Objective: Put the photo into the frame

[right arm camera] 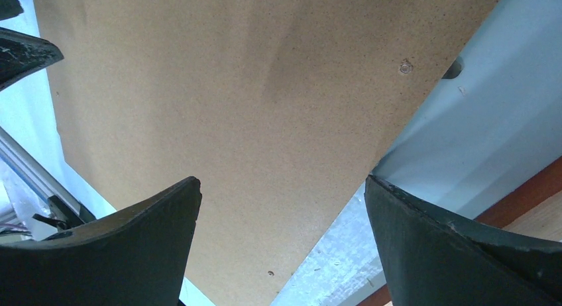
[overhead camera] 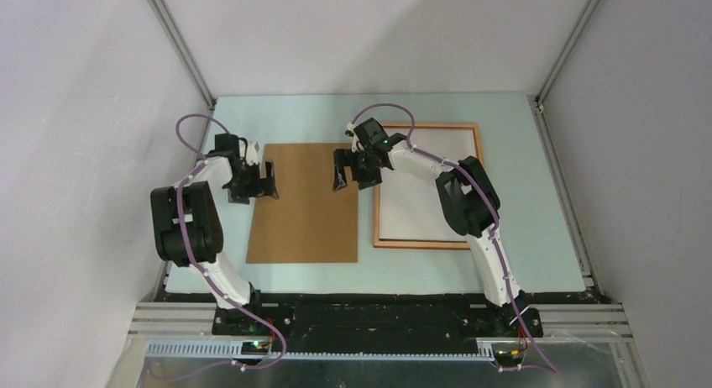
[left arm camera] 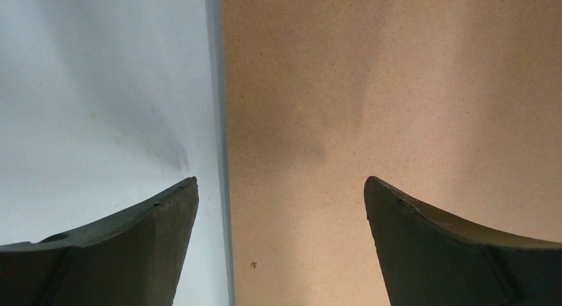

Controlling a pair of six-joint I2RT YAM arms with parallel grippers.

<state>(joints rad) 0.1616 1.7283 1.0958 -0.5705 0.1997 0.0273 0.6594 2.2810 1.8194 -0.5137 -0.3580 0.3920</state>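
Left claw (overhead camera: 270,180): jaws fully apart, gripping nothing. In the left wrist view it straddles the 9 o'clock edge of the brown backing board (overhead camera: 306,212), one finger over the counter (overhead camera: 537,237) and one over the board.

Right claw (overhead camera: 340,171): jaws likewise fully apart and empty. It hangs over the board's 3 o'clock edge, toward the far corner.

Locate the frame (overhead camera: 420,244) at 3 o'clock from the right claw, just beside the board and not touching it. A strip of counter shows between them. Its long axis runs 12 to 6 o'clock, parallel to the board's.

A white sheet fills the frame opening. Treat it as the photo (overhead camera: 411,212) lying face down, since no printed side is visible. This is a judgement.

The right arm is the nearer to the frame and reaches across its 12 o'clock half. The left arm is well apart from it.

Expect the board to travel toward 3 o'clock, both edges held, to cover the photo.
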